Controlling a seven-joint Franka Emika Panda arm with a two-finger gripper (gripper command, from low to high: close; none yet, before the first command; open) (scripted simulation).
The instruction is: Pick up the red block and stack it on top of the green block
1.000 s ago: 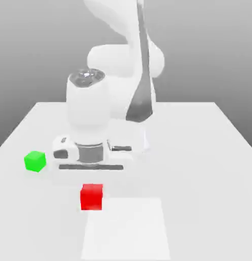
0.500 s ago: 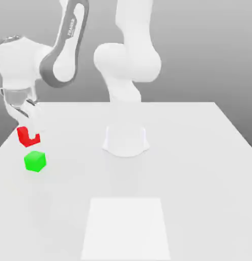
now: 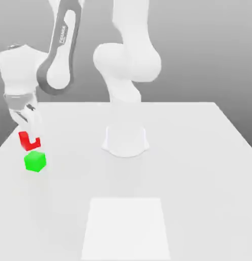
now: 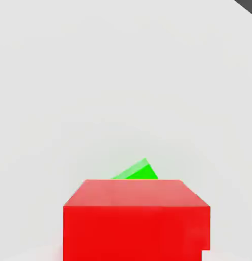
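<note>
In the exterior view, my gripper (image 3: 29,133) hangs at the exterior view's left, shut on the red block (image 3: 24,137). One finger covers part of the block. The green block (image 3: 35,161) rests on the white table just below the red block, with a small gap between them. In the hand view the red block (image 4: 135,219) sits close to the camera, and a corner of the green block (image 4: 139,172) peeks out from behind it.
The arm's white base (image 3: 126,140) stands mid-table. A lighter square patch (image 3: 127,227) marks the table's front. The green block lies near the table's edge (image 3: 5,140) at the exterior view's left.
A second ago the red block lay on the table in front of the base. It has since been lifted and carried to the exterior view's left, and has sunk slightly toward the green block.
</note>
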